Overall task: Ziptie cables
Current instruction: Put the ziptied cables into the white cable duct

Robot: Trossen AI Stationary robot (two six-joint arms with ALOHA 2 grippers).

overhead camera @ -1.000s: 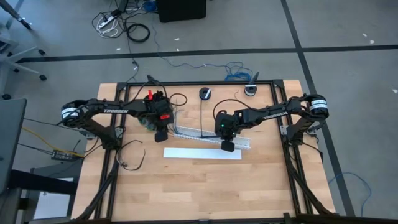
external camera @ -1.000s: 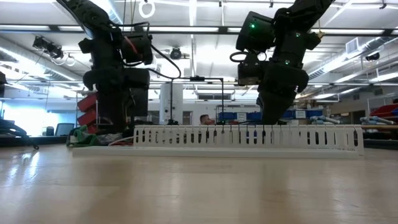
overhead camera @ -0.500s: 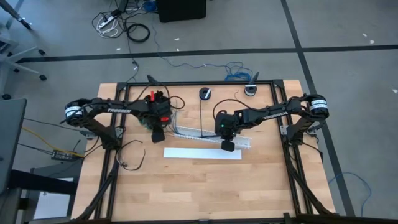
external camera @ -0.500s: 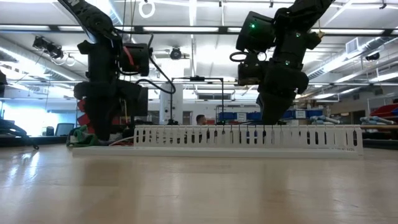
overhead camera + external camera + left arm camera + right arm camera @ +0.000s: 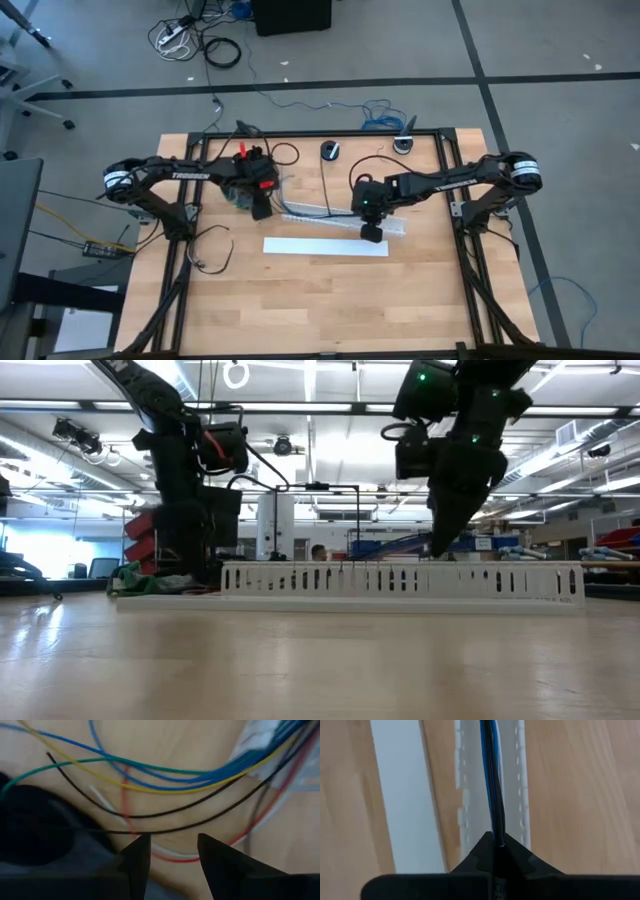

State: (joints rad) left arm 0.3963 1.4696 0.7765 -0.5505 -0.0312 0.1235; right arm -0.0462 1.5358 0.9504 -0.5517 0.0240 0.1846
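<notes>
Right gripper [image 5: 499, 851] is clamped on the cables [image 5: 492, 785], fingers together around the bundle, which runs straight ahead of it down the channel of the one white slotted duct [image 5: 340, 216]. A single flat white strip [image 5: 325, 246] lies just beside the duct on the side nearer the table's front edge, with bare wood beyond it. Left gripper [image 5: 170, 851] hovers at the duct's other end with fingers apart and nothing between them; loose strands of the bundle fan out just ahead of it in blue, yellow, green, black, red and white. The wooden table [image 5: 330, 300] is edged by a black frame. Two arms in all. Behind the table is an open room with ceiling lights.
</notes>
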